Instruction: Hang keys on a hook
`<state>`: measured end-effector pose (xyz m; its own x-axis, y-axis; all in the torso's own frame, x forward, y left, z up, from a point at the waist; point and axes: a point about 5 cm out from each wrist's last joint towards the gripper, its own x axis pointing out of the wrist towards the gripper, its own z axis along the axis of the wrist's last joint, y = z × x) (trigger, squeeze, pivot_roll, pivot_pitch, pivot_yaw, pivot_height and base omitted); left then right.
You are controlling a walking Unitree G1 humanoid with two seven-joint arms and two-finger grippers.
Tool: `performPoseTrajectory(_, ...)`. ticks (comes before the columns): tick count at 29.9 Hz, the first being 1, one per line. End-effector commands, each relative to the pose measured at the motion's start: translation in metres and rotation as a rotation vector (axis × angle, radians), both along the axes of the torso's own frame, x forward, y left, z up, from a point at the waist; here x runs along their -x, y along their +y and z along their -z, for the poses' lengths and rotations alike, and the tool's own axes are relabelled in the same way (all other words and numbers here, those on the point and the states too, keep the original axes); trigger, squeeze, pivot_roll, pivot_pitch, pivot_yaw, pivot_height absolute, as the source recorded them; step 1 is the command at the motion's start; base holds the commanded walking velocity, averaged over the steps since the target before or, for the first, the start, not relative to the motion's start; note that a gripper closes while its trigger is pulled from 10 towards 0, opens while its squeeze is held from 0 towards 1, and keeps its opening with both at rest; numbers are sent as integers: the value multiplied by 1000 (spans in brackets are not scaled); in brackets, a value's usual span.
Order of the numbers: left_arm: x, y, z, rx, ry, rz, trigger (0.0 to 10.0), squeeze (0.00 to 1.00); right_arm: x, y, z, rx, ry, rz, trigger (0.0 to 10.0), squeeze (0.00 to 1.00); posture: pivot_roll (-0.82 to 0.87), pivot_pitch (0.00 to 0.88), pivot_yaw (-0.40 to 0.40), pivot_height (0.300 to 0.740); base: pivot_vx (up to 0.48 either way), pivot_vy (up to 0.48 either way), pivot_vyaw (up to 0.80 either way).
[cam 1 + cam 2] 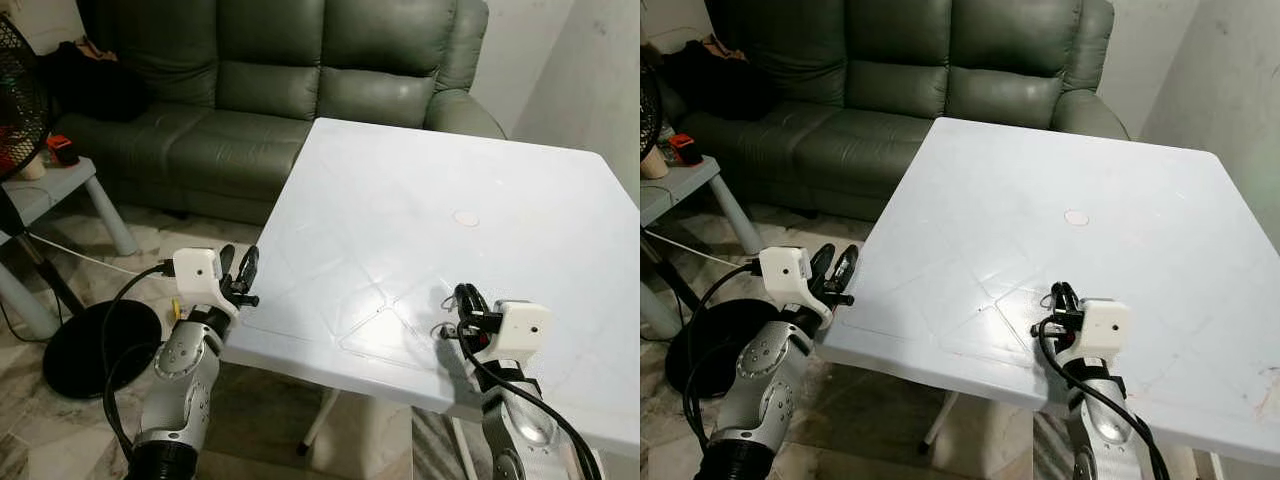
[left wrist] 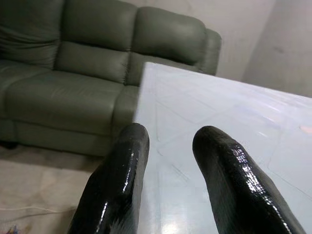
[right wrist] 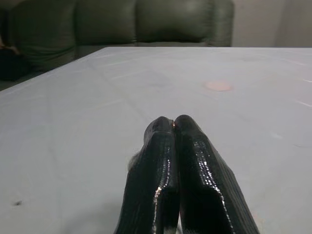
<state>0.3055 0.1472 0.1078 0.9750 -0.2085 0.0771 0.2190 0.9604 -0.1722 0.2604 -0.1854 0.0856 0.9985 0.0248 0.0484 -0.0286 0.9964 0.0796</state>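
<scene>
Both grippers hover at the near edge of the white table (image 1: 420,190), the right gripper (image 1: 466,300) over the tabletop itself and the left gripper (image 1: 240,270) just off the table's left corner. Beyond both of them, across the table, stands the grey-green sofa (image 1: 260,90); out past the left gripper sit a fan base (image 1: 95,345) on the floor and a small side table (image 1: 50,190). Ahead of the right gripper, well apart from it, a small round pinkish mark (image 1: 466,216) shows on the tabletop.

In the right wrist view the right gripper's fingers (image 3: 195,165) are pressed together tip to tip. A thin wire loop pokes out beside them in the head views, which may be a key ring, but it is too small to say whether keys are pinched there. The left gripper's fingers (image 2: 122,175) stand parted with a clear gap and hold nothing.

No hook can be made out, and no keys lie on the table.

The likely trouble from here: if the keys are in that pinch, a grip so close to the fingertips could let them slip as the robot turns and walks to find the hook. If they are not, the robot may set off carrying nothing.
</scene>
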Motion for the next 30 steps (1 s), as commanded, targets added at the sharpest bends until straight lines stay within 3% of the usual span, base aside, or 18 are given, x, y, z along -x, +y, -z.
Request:
performPoseTrajectory(1, -4, -6, -5, -15, -14, 33, 10000, 0, -2, -4, -5, 14, -4, 8, 10000, 0, 50, 0, -24, 740, 0, 0, -719)
performPoseTrajectory(26, -16, -9, -3, -4, 30, 45, 10000, 0, -6, 3, -8, 41, 4, -25, 10000, 0, 28, 0, -16, 740, 0, 0, -717)
performPoseTrajectory(30, -19, -6, -3, -4, 36, 33, 10000, 0, -6, 3, -8, 47, 5, -25, 10000, 0, 26, 0, -14, 740, 0, 470, -719)
